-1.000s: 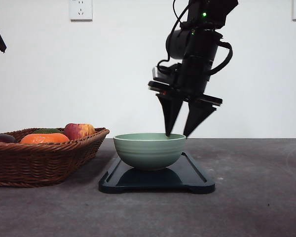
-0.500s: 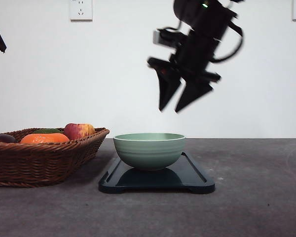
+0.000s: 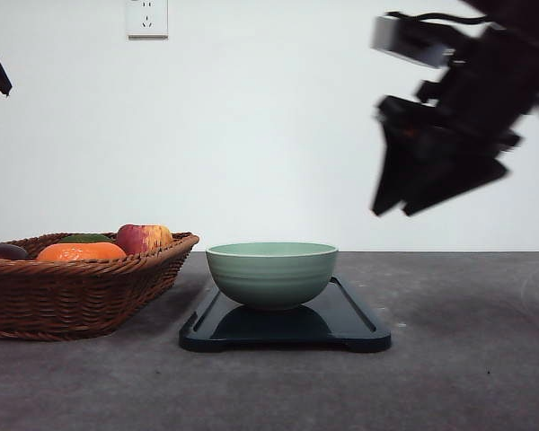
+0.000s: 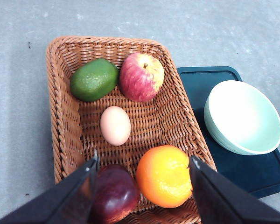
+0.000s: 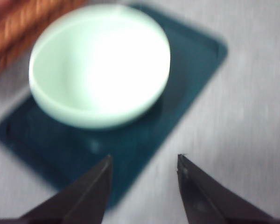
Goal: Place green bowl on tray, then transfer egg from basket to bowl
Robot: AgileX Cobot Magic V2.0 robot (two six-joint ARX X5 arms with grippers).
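Sitting low in the front view, the tray (image 3: 350,325) lies on the grey bench (image 3: 467,377) at centre frame, and I see the green bowl (image 3: 271,274) resting upright on its middle part. At the left edge stands the basket (image 3: 72,296), near the tray but apart from it, with an orange (image 3: 81,252) and an apple (image 3: 144,238) showing above its rim. Higher, at upper right, my right gripper (image 3: 397,208) hangs blurred in the air, well clear of the bowl and to its right. From its wrist camera I see its jaws spread wide with nothing between them, the bowl and tray beneath.

Through the left wrist camera I look down into the basket: the egg (image 4: 115,125) lies on the weave at mid-frame, between a green fruit (image 4: 94,79) and the apple above it and a dark red fruit (image 4: 114,193) and the orange below. My left gripper (image 4: 143,164) hovers over them, jaws parted and empty. Behind, on the white wall, a socket (image 3: 146,17) sits at upper left.
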